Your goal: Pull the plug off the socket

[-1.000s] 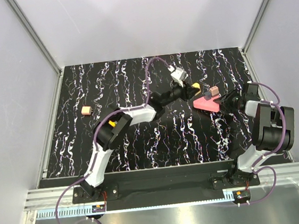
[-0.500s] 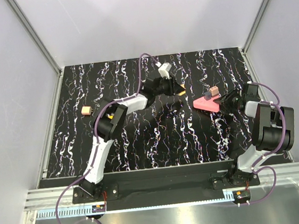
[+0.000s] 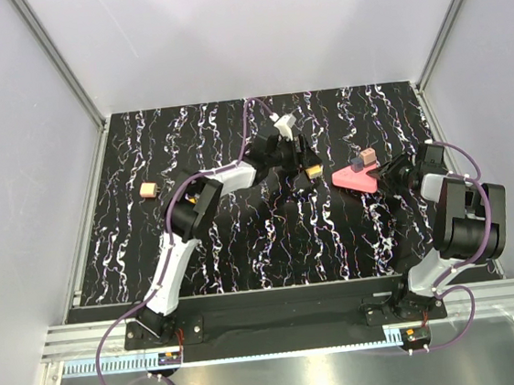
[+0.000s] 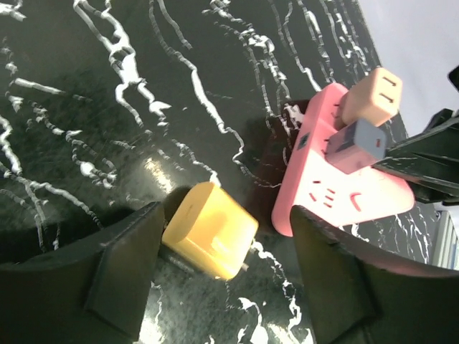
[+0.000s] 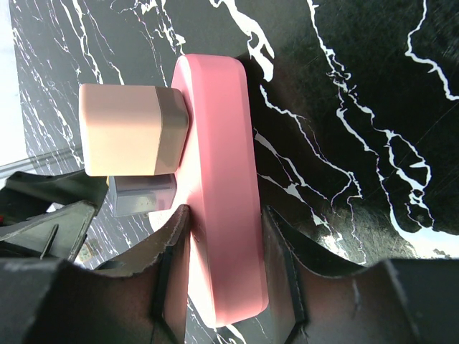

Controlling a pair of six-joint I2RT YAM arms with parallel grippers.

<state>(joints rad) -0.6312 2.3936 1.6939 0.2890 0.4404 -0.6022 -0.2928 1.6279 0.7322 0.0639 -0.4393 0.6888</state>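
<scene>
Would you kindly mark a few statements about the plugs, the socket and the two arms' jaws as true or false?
1. The yellow plug lies on the table, out of the pink socket. True.
2. The left gripper has its jaws clamped on the yellow plug. False: the jaws stand open, with the plug lying between them.
3. The right gripper has its jaws closed on the pink socket. True.
4. No plug sits in the pink socket. False: a peach plug and a grey plug sit in it.
5. A tan block touches the pink socket. False: it lies apart, far over on the table's left side.
</scene>
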